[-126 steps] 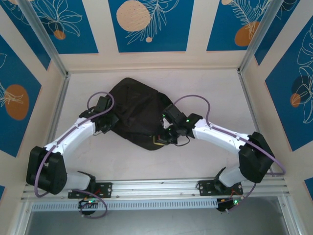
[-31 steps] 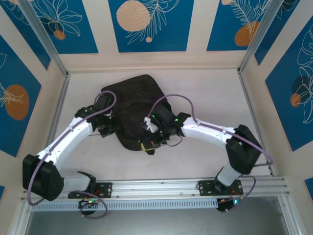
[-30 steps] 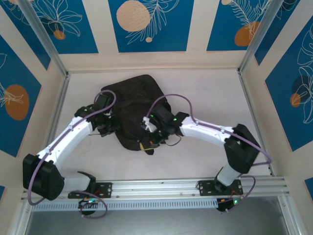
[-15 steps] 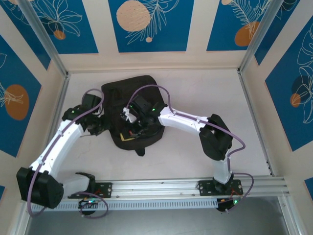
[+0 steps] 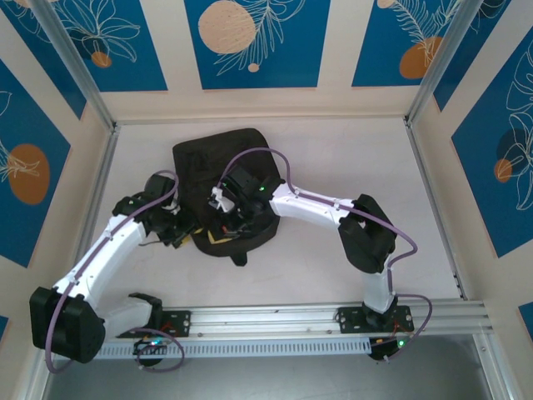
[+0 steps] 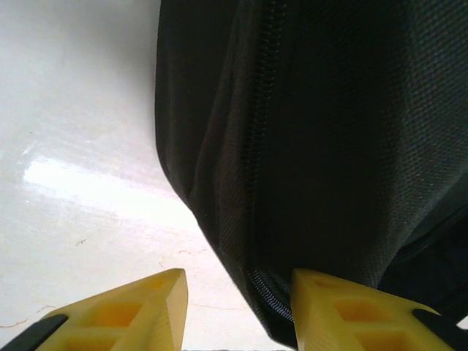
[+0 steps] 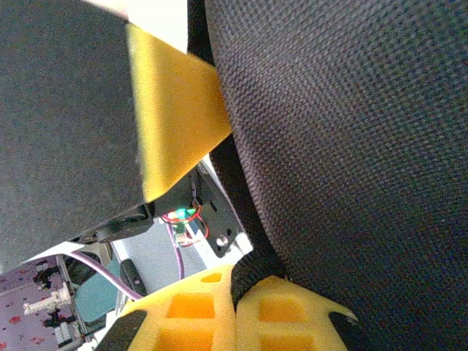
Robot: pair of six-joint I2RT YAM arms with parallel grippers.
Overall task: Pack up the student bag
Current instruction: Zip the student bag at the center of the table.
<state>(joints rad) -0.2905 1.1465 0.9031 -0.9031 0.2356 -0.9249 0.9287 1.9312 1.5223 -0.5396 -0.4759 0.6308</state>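
Observation:
The student bag [image 5: 212, 162], black and soft, lies on the white table [image 5: 350, 167] left of centre. My left gripper [image 5: 181, 233] is at the bag's near left edge. In the left wrist view its yellow fingers stand open [image 6: 238, 311] around the bag's zippered seam [image 6: 351, 131]; the right finger touches the fabric and the left one is over bare table. My right gripper [image 5: 225, 218] reaches across onto the bag's near part. In the right wrist view it is shut [image 7: 235, 281] on a black fold of the bag [image 7: 351, 146].
A blurred yellow wedge [image 7: 172, 117] shows close to the right wrist camera; I cannot tell what it is. The metal rail [image 5: 275, 317] with the arm bases runs along the near edge. Patterned walls enclose the table on three sides.
The bag has slid left with the right gripper shut on it. The left gripper has opened and moved to the bag's near left edge.

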